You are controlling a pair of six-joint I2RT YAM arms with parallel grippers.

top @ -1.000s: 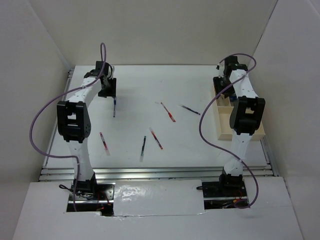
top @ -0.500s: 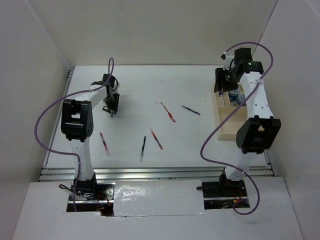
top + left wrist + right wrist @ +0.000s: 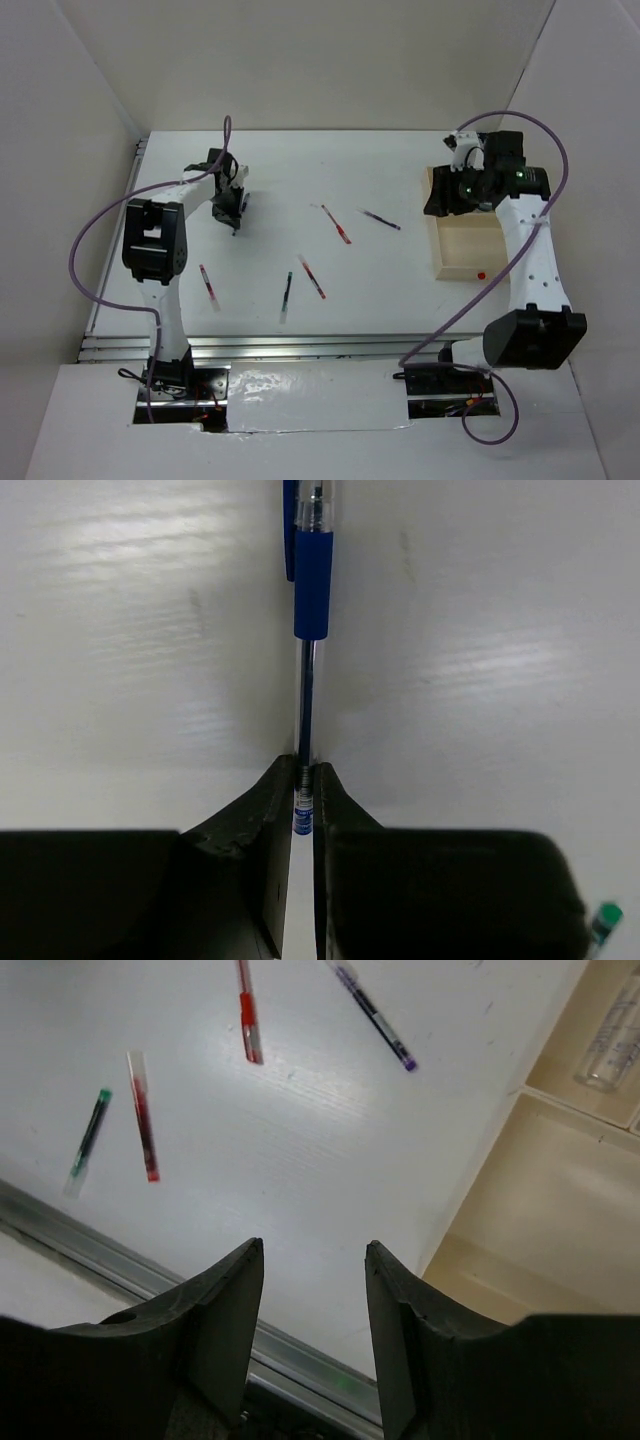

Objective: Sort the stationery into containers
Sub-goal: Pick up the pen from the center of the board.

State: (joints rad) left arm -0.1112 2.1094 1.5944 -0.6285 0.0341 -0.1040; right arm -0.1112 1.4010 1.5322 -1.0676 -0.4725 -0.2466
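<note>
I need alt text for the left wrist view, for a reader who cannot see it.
The left end effector is shut on a blue pen, which extends ahead over the white table. A green pen end shows at the lower right.

The blue pen (image 3: 311, 590) has a blue grip and a clear barrel. The left gripper (image 3: 305, 772) is black. On the white table (image 3: 290, 170) lie a far red pen (image 3: 248, 1020), a near red pen (image 3: 143, 1115), a green pen (image 3: 88, 1135) and a purple-tipped dark pen (image 3: 375, 1015). The tray (image 3: 470, 255), at the right, is pale beige.
</note>
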